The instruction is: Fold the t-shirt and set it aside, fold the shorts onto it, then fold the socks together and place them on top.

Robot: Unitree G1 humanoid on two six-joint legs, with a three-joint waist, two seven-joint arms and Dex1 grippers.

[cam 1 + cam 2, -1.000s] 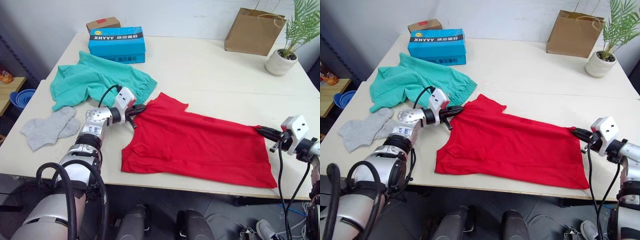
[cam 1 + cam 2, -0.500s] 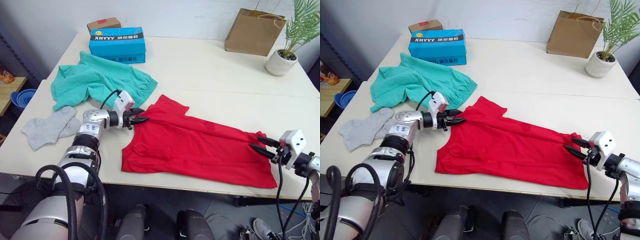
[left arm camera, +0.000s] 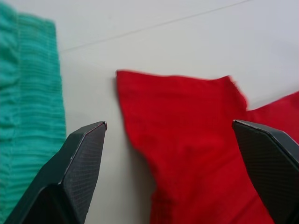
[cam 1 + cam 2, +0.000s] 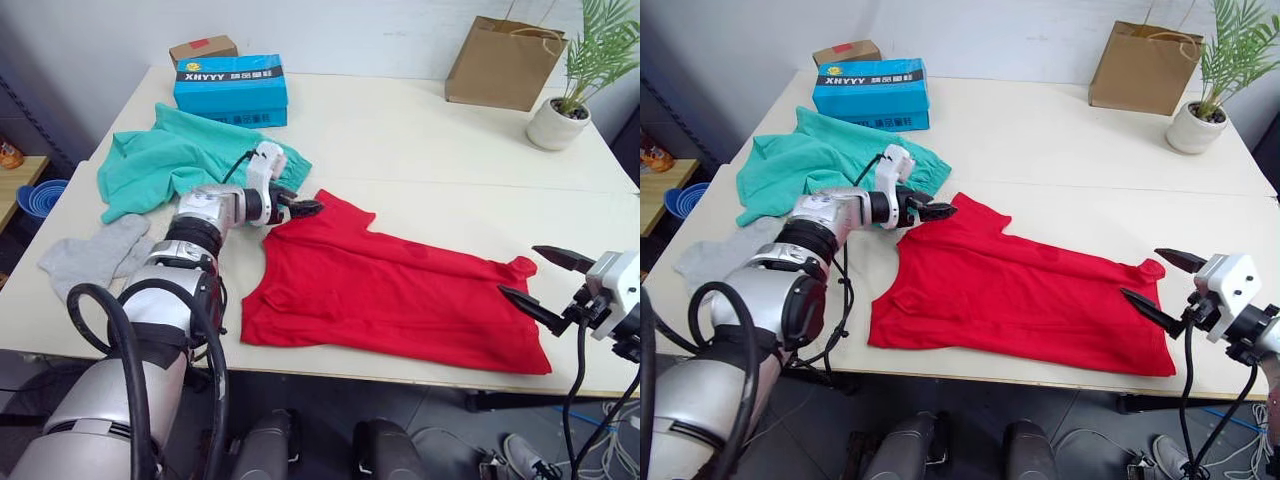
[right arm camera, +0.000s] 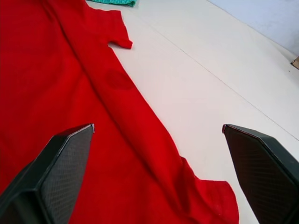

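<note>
The red t-shirt [image 4: 390, 295] lies folded lengthwise near the table's front edge, one sleeve pointing toward the shorts. My left gripper [image 4: 300, 207] hovers open at that sleeve [image 3: 187, 121], its fingers [image 3: 79, 158] spread wide with nothing between them. At the shirt's right end my right gripper [image 4: 520, 272] is open just off the hem, and its wrist view looks along the red cloth [image 5: 70, 116]. The teal-green shorts [image 4: 170, 160] lie crumpled at the left. The grey socks [image 4: 90, 262] lie side by side by the left front edge.
A blue box [image 4: 231, 88] and a small cardboard box [image 4: 203, 48] stand at the back left. A brown paper bag [image 4: 503, 62] and a potted plant [image 4: 557, 125] stand at the back right. Bare tabletop [image 4: 430, 150] stretches behind the shirt.
Both grippers have opened and let go of the t-shirt. The right gripper has drawn back off the shirt's right end; the left has shifted toward the sleeve.
</note>
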